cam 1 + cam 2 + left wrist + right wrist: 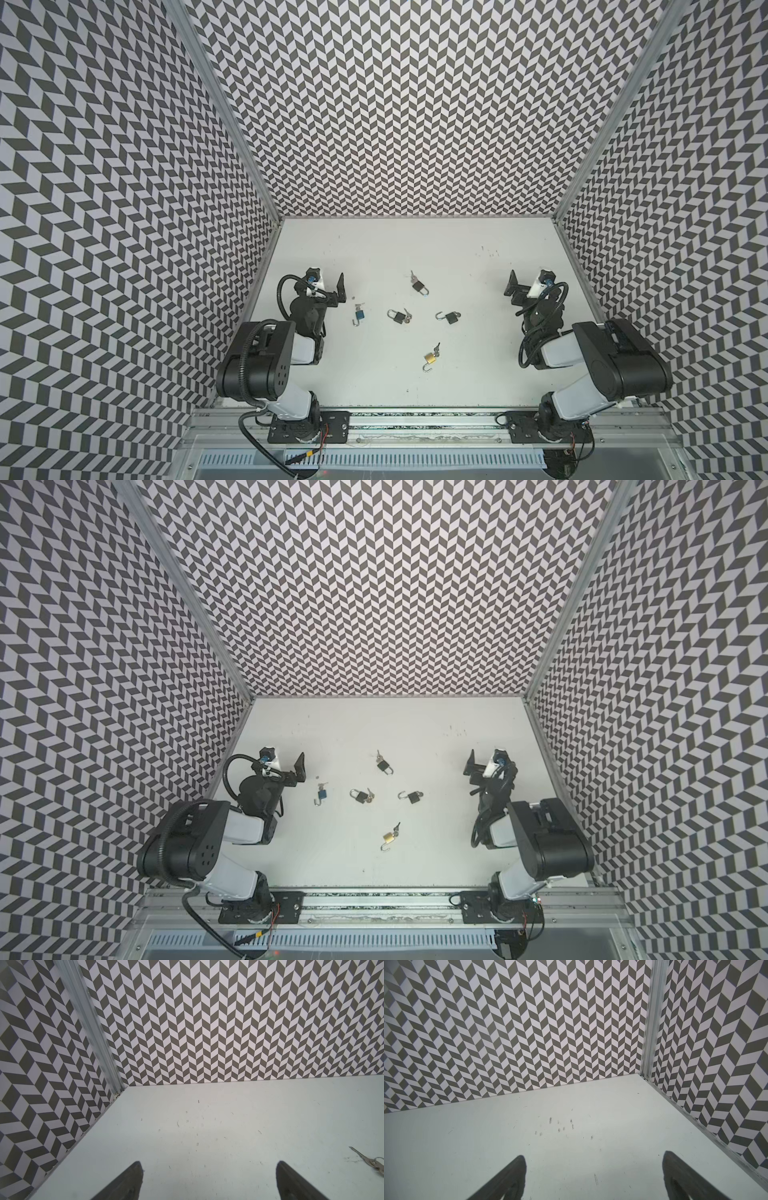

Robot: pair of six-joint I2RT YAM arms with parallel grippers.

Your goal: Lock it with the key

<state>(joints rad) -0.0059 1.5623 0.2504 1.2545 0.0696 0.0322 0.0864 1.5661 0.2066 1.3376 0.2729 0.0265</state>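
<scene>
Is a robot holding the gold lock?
No, the gold lock lies on the table, away from the left tool and the right tool.

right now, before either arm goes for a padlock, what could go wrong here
1. The middle black padlock and the right black padlock lie near each other; the wide-open left pincer or right pincer could knock one while reaching the other.
2. The gold padlock has a small key sticking out; gripping it may just slide the lock across the bare table.
</scene>
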